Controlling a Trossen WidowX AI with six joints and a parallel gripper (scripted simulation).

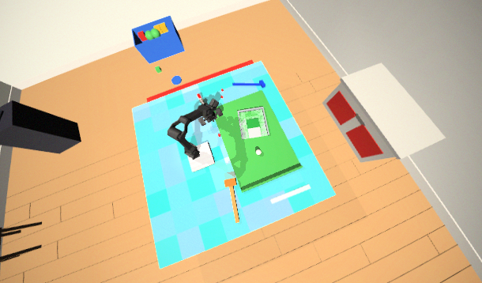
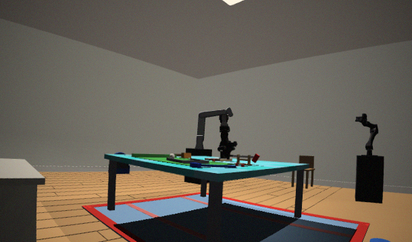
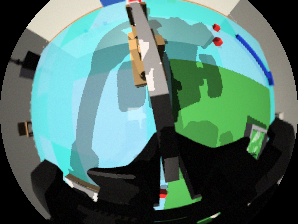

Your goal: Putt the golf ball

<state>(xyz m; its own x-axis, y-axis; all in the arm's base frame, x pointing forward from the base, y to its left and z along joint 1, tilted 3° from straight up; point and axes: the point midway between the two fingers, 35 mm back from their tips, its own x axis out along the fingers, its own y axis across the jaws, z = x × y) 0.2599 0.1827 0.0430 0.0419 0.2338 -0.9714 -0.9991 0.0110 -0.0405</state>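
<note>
Fingers of the gripper [image 3: 166, 163] are standing nearly closed on the grey shaft of the red putter [image 3: 149, 50], clamping it from both sides low in the wrist view. From between them the shaft is running away up the picture to the putter's red head, which is lying near the far edge of the table. Beside the shaft, a small tan wooden stand [image 3: 137, 59] is sitting under it about halfway along.

From the top view, the gripper [image 1: 208, 106] is reaching down over the back part of the turquoise table [image 1: 175, 221], just beside the far-left corner of the green putting course [image 1: 280, 152]. The putter's red head [image 1: 199, 96] is showing just past the gripper, close to the red strip [image 1: 167, 93] on the floor along the table's back edge. The arm [image 1: 178, 130] is bending back from the gripper to its white base plate [image 1: 205, 162].

On the green, the white golf ball [image 1: 258, 150] is resting well apart from the gripper, just below the framed raised green [image 1: 253, 122]. A blue putter [image 1: 248, 84] is lying beyond the course, and an orange putter [image 1: 233, 201] is lying on the table in front of it, with a white bar [image 1: 290, 194] nearby.
</note>
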